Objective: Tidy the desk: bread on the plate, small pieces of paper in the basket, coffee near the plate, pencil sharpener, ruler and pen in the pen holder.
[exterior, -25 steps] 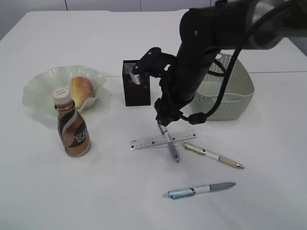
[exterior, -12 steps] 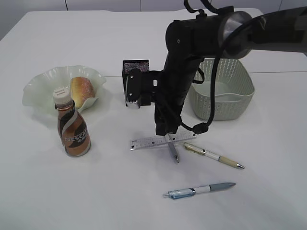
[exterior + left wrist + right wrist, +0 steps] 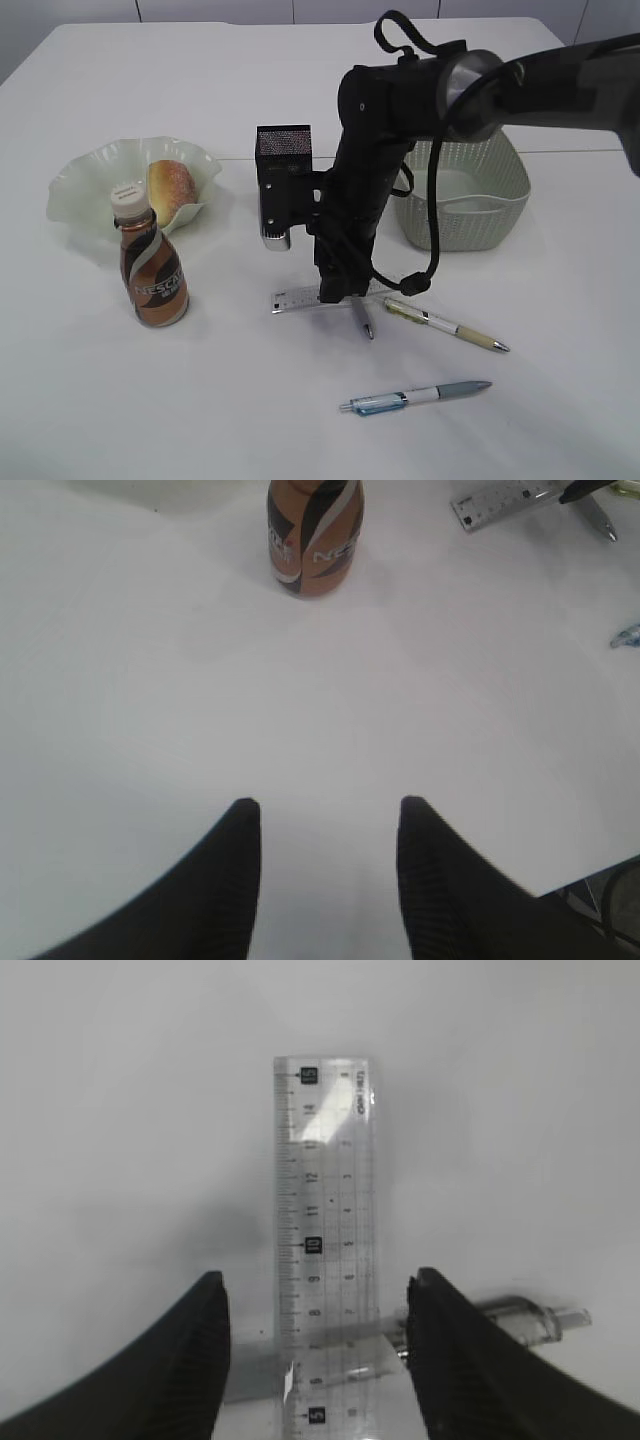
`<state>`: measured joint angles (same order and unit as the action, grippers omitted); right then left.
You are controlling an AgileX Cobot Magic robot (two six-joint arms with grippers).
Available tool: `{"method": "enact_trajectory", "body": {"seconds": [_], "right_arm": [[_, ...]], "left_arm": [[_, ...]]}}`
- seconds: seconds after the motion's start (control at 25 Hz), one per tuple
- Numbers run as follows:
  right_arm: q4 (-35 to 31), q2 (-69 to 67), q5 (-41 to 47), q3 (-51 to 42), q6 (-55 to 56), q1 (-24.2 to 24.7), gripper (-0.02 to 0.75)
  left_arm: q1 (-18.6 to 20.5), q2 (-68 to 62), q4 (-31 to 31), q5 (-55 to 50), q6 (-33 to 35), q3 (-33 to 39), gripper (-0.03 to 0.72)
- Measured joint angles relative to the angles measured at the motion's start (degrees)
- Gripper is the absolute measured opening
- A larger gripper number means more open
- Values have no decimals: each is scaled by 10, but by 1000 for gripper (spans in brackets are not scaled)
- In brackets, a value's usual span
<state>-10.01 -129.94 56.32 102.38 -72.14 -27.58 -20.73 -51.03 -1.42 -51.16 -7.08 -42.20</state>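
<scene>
Right now my worry is the crossing: the clear ruler [image 3: 322,1250] lies flat on the white worktop [image 3: 150,400] with a grey pen [image 3: 480,1322] running under or over its near end, touching it; I cannot tell from the right wrist view which is on top. If I close the right gripper [image 3: 318,1305] here, I judge the fingers could catch the pen as well and drag it, or the thin flat ruler could slide out from between the pads because there is so little edge to bite on. A ruler lying this flat may also just skate along the worktop when one finger reaches it first.

The right gripper stands open, one finger on each side of the ruler's width, with a gap on both sides; nothing is held. In the exterior view it hangs just over the ruler [image 3: 300,298] near the middle of the worktop, in front of the black pen holder [image 3: 283,165].

My left gripper [image 3: 328,825] is also open and holds nothing, over bare worktop towards the front edge, the coffee bottle [image 3: 313,535] well ahead of it.

Two more pens [image 3: 445,326] [image 3: 415,396] lie towards the front right; the bread [image 3: 172,185] is on the plate [image 3: 80,185], the basket [image 3: 470,195] towards the right edge.
</scene>
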Motion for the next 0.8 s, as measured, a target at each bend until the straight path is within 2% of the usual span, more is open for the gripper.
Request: {"method": "enact_trajectory", "body": {"seconds": [0.8], "right_arm": [[-2, -52, 9, 35, 0, -4, 417]], "left_arm": [[0, 0, -16, 16, 0, 0, 324]]}}
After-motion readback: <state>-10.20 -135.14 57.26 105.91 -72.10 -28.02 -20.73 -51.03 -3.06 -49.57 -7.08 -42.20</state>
